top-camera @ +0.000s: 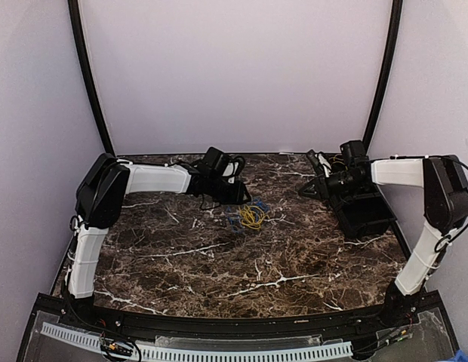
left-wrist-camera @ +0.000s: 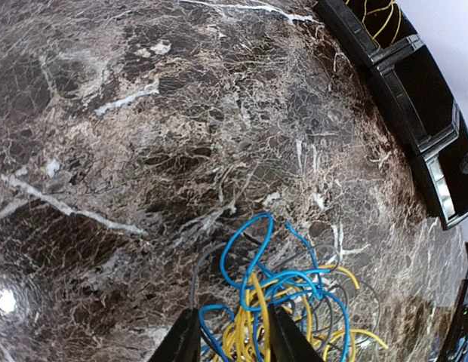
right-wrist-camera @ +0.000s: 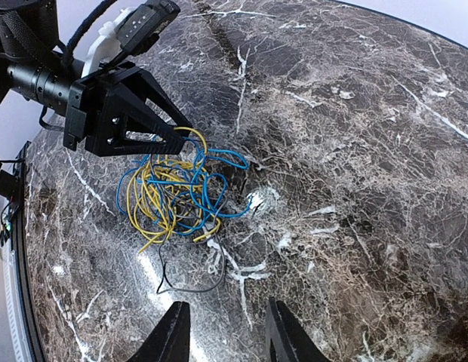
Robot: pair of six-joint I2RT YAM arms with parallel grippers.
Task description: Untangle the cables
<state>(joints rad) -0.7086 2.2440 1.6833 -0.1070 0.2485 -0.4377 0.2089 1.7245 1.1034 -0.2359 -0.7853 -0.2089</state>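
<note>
surface: marble table (top-camera: 219, 264) | on it: tangled cables (top-camera: 251, 217), centre; black bin (top-camera: 366, 215), right

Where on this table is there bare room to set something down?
Bare: the near table between the cables and the front edge, and the strip between cables and black bin. Crowded: at the cables, where the left gripper sits.

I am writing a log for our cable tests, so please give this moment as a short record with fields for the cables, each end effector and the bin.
cables: yellow, blue and grey, in one tangle on the marble table
left end effector: at the tangle, jaws apart with strands between them
right end effector: open, empty, apart from the tangle
black bin: at the table's right side, with a yellow wire inside
task status: tangle not yet separated
</note>
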